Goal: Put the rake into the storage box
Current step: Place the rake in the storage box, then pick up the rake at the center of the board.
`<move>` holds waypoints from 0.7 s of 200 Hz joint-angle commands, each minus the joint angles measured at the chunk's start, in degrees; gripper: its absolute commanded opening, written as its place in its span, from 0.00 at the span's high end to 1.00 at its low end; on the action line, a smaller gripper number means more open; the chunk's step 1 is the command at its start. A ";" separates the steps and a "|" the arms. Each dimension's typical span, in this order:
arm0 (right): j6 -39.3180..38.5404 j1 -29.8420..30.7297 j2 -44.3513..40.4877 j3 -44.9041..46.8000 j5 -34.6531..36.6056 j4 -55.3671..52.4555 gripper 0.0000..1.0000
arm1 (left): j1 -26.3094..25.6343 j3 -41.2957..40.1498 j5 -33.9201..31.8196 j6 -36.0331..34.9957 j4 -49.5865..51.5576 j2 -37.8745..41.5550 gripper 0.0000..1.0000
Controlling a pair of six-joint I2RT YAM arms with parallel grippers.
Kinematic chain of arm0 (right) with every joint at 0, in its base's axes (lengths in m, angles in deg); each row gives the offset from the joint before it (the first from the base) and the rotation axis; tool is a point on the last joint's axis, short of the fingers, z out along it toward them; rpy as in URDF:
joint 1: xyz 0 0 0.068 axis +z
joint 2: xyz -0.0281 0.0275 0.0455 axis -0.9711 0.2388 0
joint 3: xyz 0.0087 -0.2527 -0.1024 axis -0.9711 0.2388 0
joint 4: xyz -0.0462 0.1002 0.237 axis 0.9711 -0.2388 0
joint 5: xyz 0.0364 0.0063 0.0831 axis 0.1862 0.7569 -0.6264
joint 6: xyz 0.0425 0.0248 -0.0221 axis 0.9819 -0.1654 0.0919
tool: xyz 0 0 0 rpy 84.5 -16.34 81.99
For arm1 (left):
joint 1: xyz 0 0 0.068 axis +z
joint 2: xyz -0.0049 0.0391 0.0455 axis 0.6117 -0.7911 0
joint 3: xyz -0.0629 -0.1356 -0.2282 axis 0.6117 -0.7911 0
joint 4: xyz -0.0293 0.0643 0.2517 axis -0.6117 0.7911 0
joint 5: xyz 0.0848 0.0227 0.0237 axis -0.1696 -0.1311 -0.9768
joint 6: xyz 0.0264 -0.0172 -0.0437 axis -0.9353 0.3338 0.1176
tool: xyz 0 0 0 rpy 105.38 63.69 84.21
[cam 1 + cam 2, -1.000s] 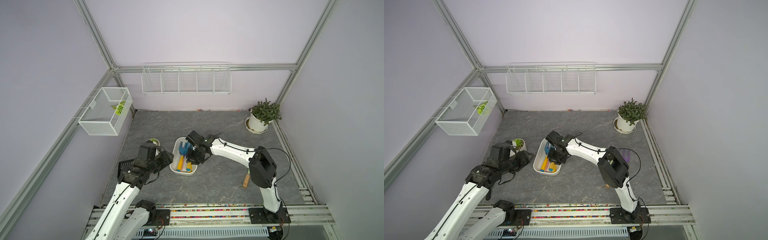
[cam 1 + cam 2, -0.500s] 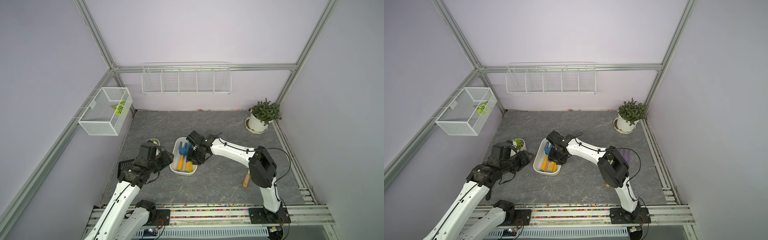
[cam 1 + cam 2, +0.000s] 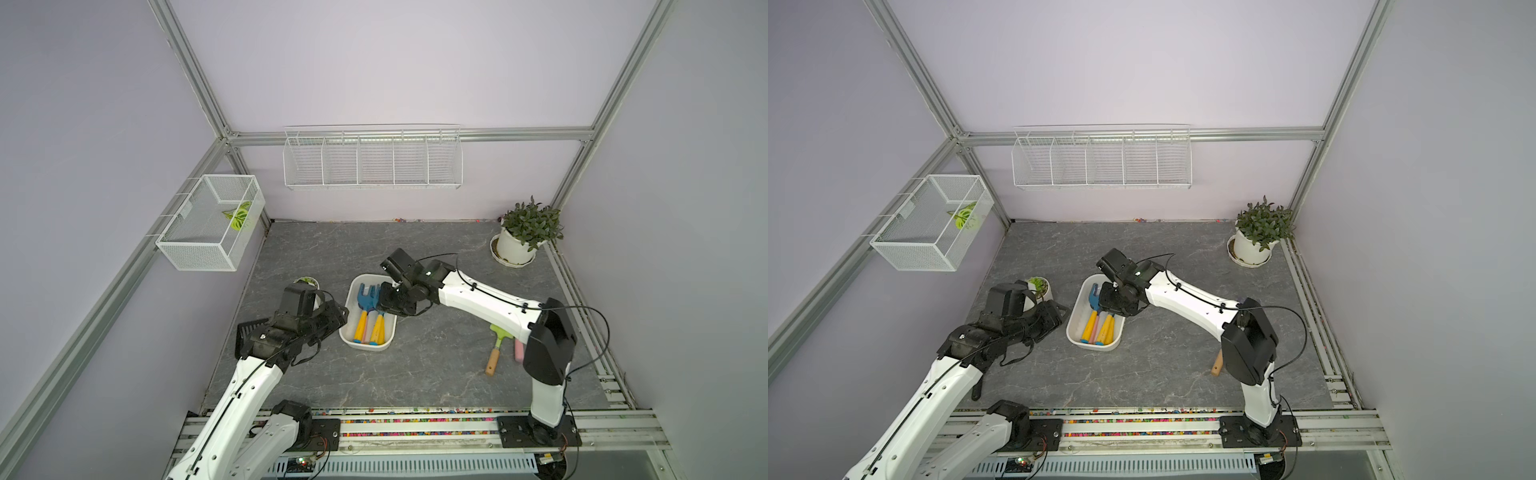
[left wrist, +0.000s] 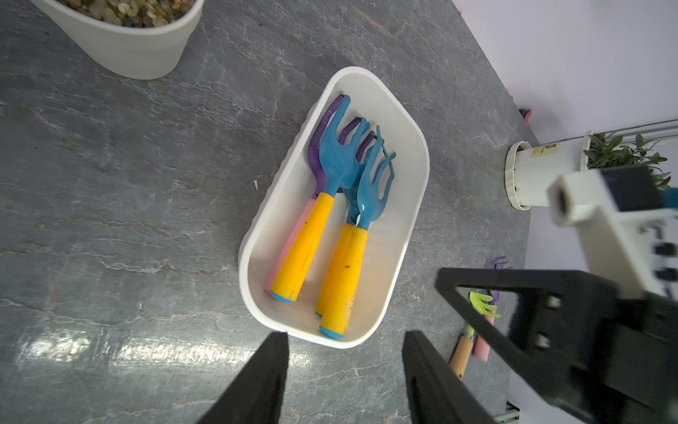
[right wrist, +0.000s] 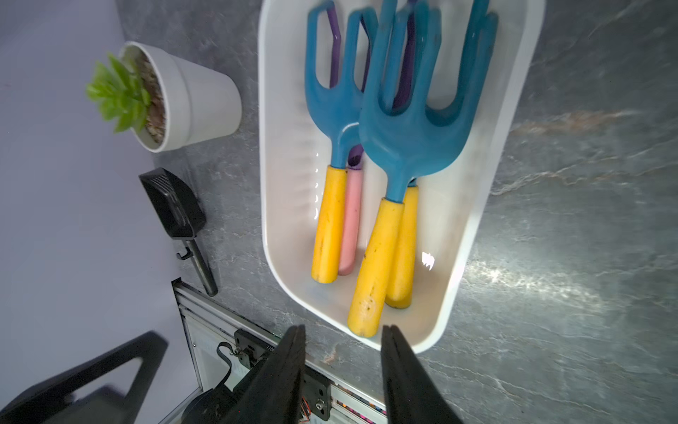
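The grey stone-patterned tabletop [image 3: 436, 257] carries everything. The white right arm [image 3: 478, 297] reaches across it to the shallow white oblong plastic storage box [image 3: 368, 347], which sits near the middle, between the two arms.

Several toy rakes lie in the box with their handles toward the robot. The blue-headed, yellow-handled plastic rake [image 5: 403, 139] is uppermost, resting slantwise on a similar one beneath it. Another blue one and a purple-headed, pink-handled rake [image 5: 352, 220] lie alongside. As far as the wrist views show, the rake is wholly within the walls, with nothing over the rim.

The right gripper [image 5: 343, 334] hangs close over the box on the side nearer its own arm, jaws parted with nothing between them. The left gripper [image 4: 345, 337] hovers just beside the box on the other side, also parted and empty.

The step in hand looks like getting clear of the box now that the rake is down.
- **Rise first:** the right gripper should go straight up before swinging sideways, so that neither finger catches the raised yellow handle or the rim.
- **Mind the box:** it looks light and would probably slide or tip if nudged.
- **Keep the jaws as they are:** opening wider gains nothing with the other gripper so near.
- **Left arm:** it does best to hold off.

A green-headed, wooden-handled rake [image 3: 496, 347] lies outside the box near the right arm's base. If it counts toward the task, it would be next.
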State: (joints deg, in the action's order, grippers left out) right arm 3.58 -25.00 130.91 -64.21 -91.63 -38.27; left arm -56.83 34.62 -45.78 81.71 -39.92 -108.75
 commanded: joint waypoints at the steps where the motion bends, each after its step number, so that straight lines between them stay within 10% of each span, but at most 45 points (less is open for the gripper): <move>1: -4.66 -2.09 -6.13 3.67 4.85 -2.09 0.60 | 0.34 1.83 0.08 -1.14 -0.94 -0.45 0.44; 140: -11.49 -32.59 -38.52 37.01 1.64 -9.10 0.59 | -6.58 4.41 1.95 -1.49 -6.74 -8.46 0.48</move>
State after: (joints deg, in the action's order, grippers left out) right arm -4.18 -53.72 95.06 -30.20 -89.01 -42.23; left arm -60.83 37.96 -43.39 79.83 -43.81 -115.43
